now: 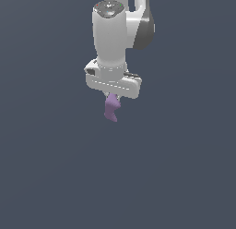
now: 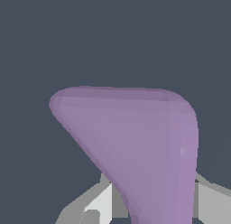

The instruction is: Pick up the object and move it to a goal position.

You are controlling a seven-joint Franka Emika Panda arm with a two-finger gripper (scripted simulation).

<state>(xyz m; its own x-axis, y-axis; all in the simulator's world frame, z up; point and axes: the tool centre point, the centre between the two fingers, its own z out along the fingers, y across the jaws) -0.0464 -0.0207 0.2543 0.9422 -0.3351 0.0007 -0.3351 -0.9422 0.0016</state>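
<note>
One purple chunk [image 1: 111, 108] was all there was to watch, and it hung in mid-air, tucked up under the white gripper [image 1: 112, 95] with its top end hidden between the jaws. It was a matte light-purple piece, bent partway down and narrowing to a point at the bottom, and that point leaned a touch toward the exterior view's right. Nothing beneath it touched it; only plain dark grey showed below and all round, so whether that grey was a table or just background could not be told.

Up close from the wrist view, the chunk [image 2: 149, 146] filled the middle and lower part of the picture, a broad rounded wedge with one blunt corner and smooth flat faces. Pale grey fingers [image 2: 101, 200] pressed in on either side of it near its narrow end, so the gripper was closed on the chunk with the jaws only as far apart as the piece was thick.

Above the gripper, in the exterior view, the wide white hand block sloped slightly down to the right, clearly broader than the chunk it carried. Over that rose the arm [image 1: 110, 34], a fat white cylinder standing upright, with a grey joint bulging on the exterior view's right.
</note>
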